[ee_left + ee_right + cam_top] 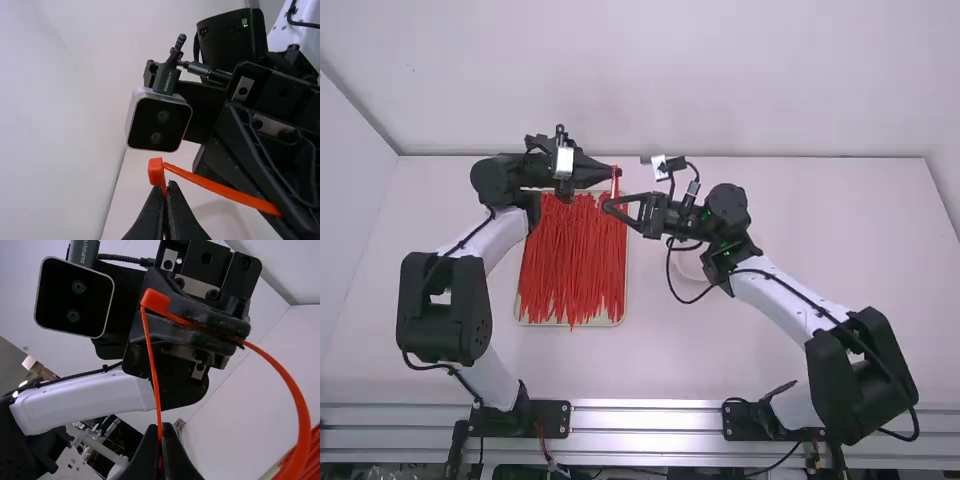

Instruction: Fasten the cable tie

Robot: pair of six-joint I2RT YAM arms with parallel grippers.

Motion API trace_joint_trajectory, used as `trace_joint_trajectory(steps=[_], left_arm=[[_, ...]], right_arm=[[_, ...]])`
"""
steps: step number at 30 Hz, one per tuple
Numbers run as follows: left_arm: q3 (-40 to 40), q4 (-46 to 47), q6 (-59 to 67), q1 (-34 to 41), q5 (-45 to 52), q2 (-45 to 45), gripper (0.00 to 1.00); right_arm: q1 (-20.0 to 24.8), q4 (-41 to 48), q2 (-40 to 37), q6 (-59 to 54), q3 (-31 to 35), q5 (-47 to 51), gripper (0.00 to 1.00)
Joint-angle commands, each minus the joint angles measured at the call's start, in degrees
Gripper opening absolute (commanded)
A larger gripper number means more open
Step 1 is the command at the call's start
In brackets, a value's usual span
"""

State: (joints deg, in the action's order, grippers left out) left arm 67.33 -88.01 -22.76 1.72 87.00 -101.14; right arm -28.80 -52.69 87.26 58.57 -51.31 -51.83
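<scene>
Left end effector (pixel 165 187) clenched on cable tie (pixel 215 188), right end effector (pixel 161 430) likewise — above far edge of tray (pixel 623 300)

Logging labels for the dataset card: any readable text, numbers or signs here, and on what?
Right camera plug: small tilted maker's lettering on the grey shell, left unquoted.
Left camera plug: lettering of the same kind, also a maker's mark, left unquoted.
Cable tie: no print.

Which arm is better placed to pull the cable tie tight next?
Right, likely: the right jaws are shut on the strap running to the head, the left jaws shut just beside it.
</scene>
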Motion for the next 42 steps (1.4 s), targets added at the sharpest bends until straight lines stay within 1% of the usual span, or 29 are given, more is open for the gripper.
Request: trace_joint_trajectory(steps=[1,15,19,22,29,35,42], left_arm=[[-0.1,-0.6,0.0,0.2,0.6,0.3,0.01],[-0.1,-0.5,0.0,-0.1,0.7,0.3,0.01],[-0.1,-0.6,-0.7,-0.1,0.7,0.3,0.01],[-0.1,-1.8,-1.1,0.3,2.7,0.3,0.01],[-0.2,-1.8,-1.5,0.5,2.7,0.3,0.02],[-0.7,-1.9,-1.4,0.7,2.6,0.3,0.01],[-2.2,-4.5,-2.0,1.8,2.7,0.3,0.01]], right_arm=[[0.3,0.3,0.2,0.1,0.0,0.1,0.00],[0.5,0.7,0.2,-0.1,0.0,-0.7,0.00],[1.5,0.3,0.2,0.2,0.0,-0.3,0.00],[1.9,-0.6,0.2,0.2,0.0,-0.2,0.00],[2.0,-3.9,0.2,1.6,-0.2,1.1,0.00],[2.3,-4.4,0.2,1.7,-0.2,1.4,0.00],[2.1,-5.6,0.2,1.5,-0.2,2.9,0.00]])
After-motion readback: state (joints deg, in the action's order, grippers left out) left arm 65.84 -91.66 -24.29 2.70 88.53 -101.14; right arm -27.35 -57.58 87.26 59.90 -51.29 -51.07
